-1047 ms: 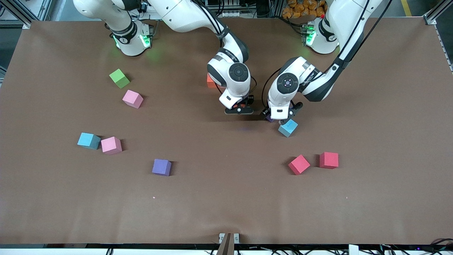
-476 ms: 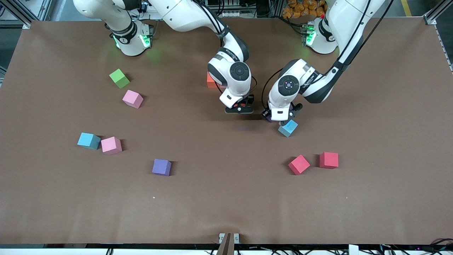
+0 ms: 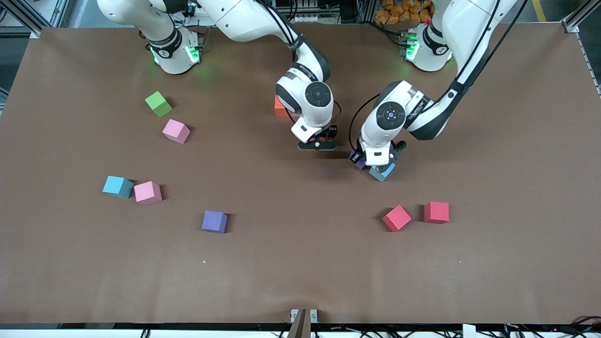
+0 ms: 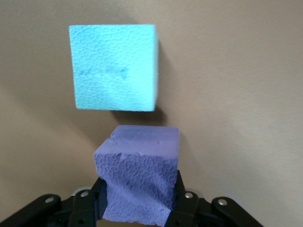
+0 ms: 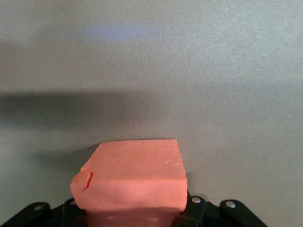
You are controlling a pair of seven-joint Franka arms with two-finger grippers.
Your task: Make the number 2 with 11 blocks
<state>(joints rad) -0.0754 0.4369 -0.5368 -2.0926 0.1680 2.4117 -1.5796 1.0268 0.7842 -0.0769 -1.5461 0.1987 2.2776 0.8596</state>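
My left gripper [image 3: 375, 165] is shut on a purple block [image 4: 137, 175], which shows squeezed between the black fingers [image 4: 179, 201] in the left wrist view. A light blue block [image 4: 113, 73] lies on the table right beside it and is partly covered by my left hand in the front view [image 3: 384, 172]. My right gripper [image 3: 318, 143] is shut on an orange block [image 5: 132, 179] just above the brown table near its middle. Loose blocks lie around: an orange one [image 3: 280, 107], pink ones [image 3: 176, 131] [image 3: 148, 192], another light blue one [image 3: 117, 186], another purple one [image 3: 214, 221] and two red ones [image 3: 396, 218] [image 3: 436, 212].
A green cube [image 3: 158, 103] sits toward the right arm's end of the table, beside the pink block farther from the front camera. The brown table cover [image 3: 300, 272] lies flat along the edge nearest the front camera.
My left gripper has shut on the purple block and shifted slightly over the light blue block. The right arm has not moved.
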